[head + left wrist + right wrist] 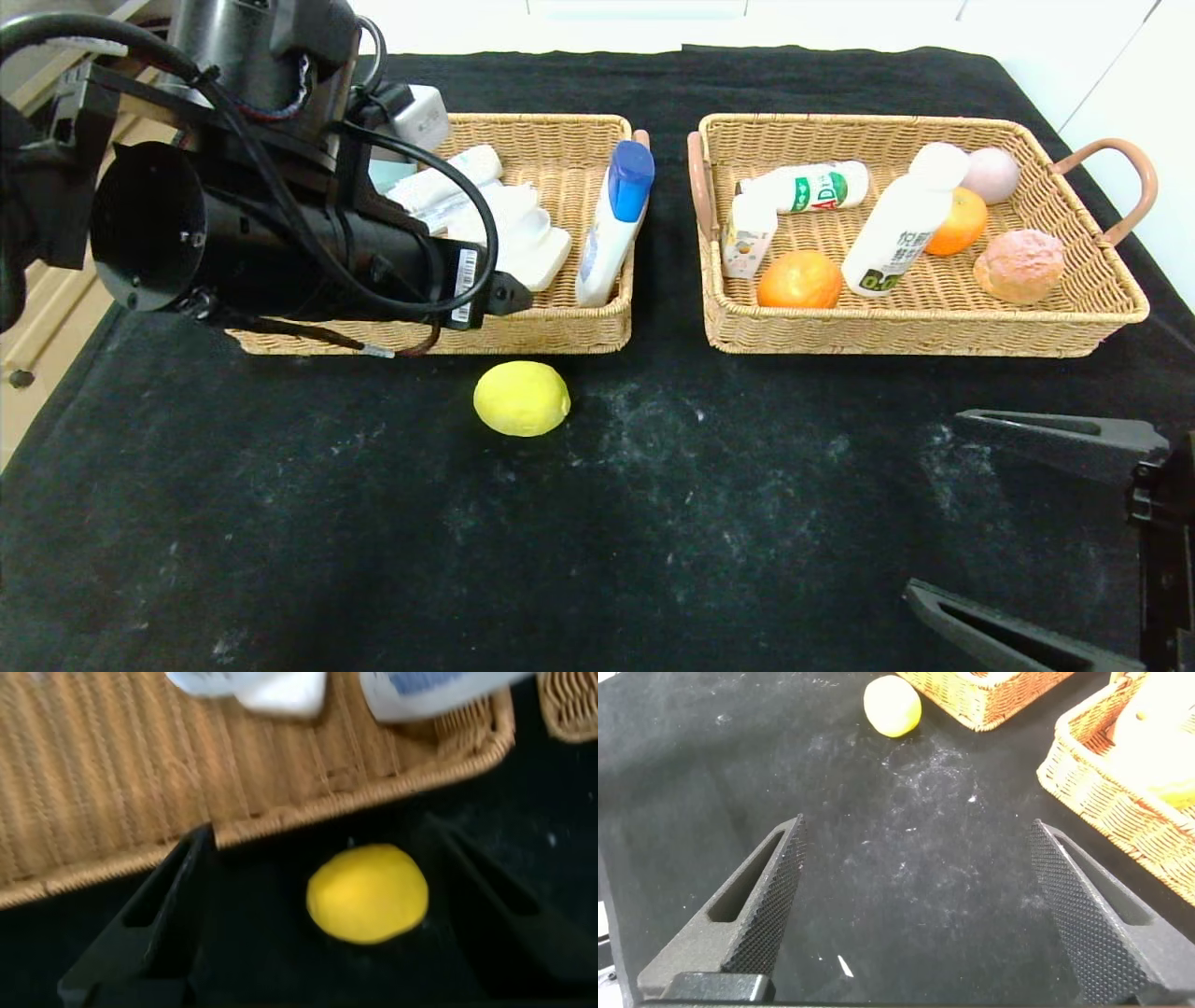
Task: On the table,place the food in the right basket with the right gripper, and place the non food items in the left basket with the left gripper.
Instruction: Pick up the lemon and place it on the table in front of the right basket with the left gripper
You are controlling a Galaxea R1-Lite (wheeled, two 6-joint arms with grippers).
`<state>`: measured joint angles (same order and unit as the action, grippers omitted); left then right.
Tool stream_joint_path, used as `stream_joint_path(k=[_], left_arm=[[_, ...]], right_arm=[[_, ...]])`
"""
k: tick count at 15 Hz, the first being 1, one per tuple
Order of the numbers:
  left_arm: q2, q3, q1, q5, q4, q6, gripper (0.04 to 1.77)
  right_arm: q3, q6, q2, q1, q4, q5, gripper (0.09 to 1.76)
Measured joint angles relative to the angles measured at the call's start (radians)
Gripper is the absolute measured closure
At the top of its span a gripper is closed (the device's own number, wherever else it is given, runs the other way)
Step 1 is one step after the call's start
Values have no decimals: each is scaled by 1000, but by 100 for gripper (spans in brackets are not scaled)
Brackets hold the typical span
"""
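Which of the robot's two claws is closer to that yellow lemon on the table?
The left. The left gripper hangs over the left basket's front edge, just behind the lemon, fingers open. The right gripper sits open, far off at the table's near right corner.

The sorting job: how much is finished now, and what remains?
Mostly finished: the left basket and right basket both hold items. Nothing is held; the left gripper and right gripper are open. Only the lemon remains on the table, for the left gripper.
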<state>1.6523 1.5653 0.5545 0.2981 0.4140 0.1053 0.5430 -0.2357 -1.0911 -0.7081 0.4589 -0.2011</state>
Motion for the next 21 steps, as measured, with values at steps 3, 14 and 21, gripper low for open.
stream_joint_path(k=[3, 14, 21], left_arm=[[-2, -18, 39, -5, 51, 26, 18], [60, -83, 88, 4, 54, 49, 12], [94, -85, 85, 29, 50, 50, 11]], right_arm=[[0, 0, 0, 1, 0, 0, 14], [0, 0, 0, 1, 0, 0, 14], [0, 0, 1, 1, 0, 0, 14]])
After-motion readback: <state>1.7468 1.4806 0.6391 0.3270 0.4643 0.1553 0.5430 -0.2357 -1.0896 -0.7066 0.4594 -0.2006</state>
